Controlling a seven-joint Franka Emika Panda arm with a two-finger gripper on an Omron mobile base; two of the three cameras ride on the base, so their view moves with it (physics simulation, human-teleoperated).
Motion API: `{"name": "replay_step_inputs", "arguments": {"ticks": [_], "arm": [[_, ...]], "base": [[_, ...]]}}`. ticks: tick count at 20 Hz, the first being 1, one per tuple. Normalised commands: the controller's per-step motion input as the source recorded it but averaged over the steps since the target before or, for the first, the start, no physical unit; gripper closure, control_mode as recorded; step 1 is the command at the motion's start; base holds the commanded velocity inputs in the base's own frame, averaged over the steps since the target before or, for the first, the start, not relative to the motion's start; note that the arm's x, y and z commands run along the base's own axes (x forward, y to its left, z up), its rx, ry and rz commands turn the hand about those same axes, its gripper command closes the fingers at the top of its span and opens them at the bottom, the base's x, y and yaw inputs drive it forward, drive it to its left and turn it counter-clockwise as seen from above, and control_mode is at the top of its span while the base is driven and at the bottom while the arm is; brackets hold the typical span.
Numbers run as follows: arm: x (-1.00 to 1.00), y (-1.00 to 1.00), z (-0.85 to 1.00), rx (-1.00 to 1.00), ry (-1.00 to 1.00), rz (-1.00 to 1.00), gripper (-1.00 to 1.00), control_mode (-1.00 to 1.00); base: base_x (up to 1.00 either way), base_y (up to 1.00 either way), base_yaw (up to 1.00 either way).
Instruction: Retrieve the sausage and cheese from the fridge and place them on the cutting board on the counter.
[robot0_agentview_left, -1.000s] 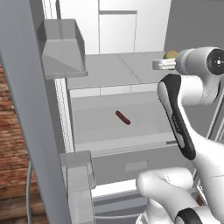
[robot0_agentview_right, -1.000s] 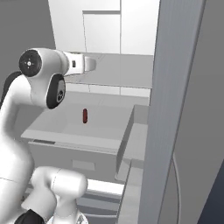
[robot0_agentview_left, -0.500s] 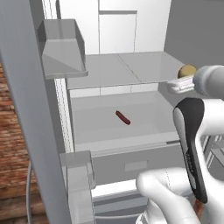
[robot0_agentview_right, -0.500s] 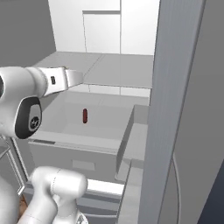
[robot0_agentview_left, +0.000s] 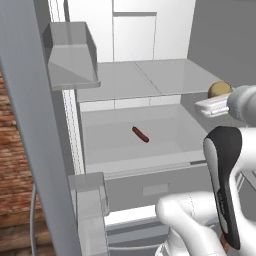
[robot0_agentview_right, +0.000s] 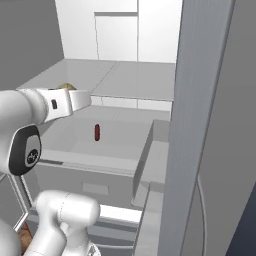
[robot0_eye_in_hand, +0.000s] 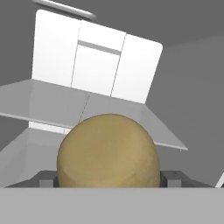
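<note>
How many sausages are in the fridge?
1. The small dark red-brown sausage link lies alone in the open grey drawer under the grey shelf. Others could be hidden elsewhere.

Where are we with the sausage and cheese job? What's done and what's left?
Done: the fridge stands open. In hand: the gripper is closed on the cheese, which sits between its fingertips, level with the shelf. Left: the sausage lies untouched in the open drawer. Neither item has reached the cutting board, so both placings remain.
</note>
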Motion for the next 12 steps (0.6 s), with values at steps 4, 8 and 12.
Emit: {"name": "replay_step_inputs", "arguments": {"ticks": [4,8,12], "arm": [[0.0,0.01,0.0,0.0,0.07,0.03,1.0,-1.0],[0.0,0.0,0.0,-0.02,0.15,0.05,1.0,-1.0],[0.0,0.0,0.0,0.0,0.0,0.0,1.0,1.0]], "base": [[0.0,0.0,0.0],[0.0,0.0,0.0],[-0.24,0.01,0.05]]}}
